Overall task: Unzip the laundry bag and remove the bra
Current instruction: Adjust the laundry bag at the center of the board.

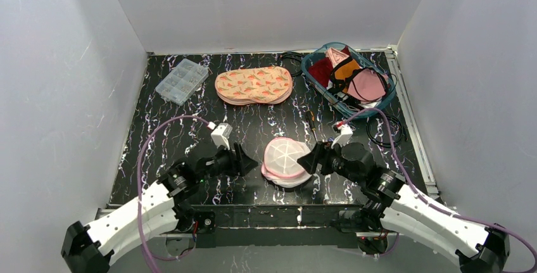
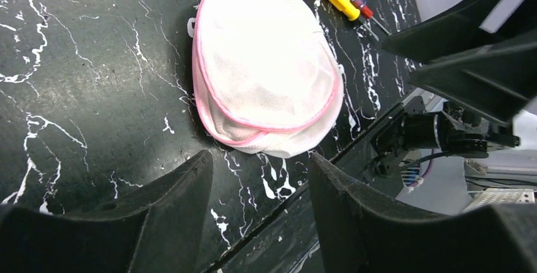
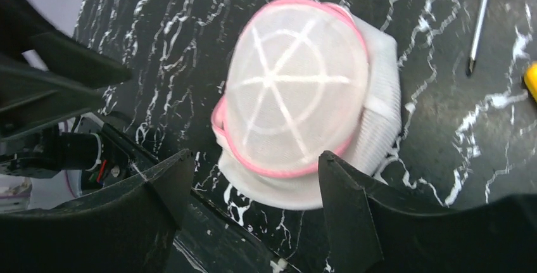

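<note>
While the clear compartment box [image 1: 182,81] sits at the upper left of the black marbled table [image 1: 158,146], the left gripper [image 1: 252,161] lies low at the lower middle, its fingers [image 2: 171,203] partly spread and holding nothing. Just right of its tips rests the laundry bag [image 1: 284,161], a white mesh dome piped in pink, flat on the table between the two grippers. The bag's near edge comes right up to the left fingertips without entering the gap. On the bag's right side the right gripper [image 1: 303,161] stands wide open and empty, the bag's rim reaching into its mouth; contact cannot be judged. Above it lies a screwdriver [image 1: 311,124], and a basket [image 1: 315,57] fills the upper right.
</note>
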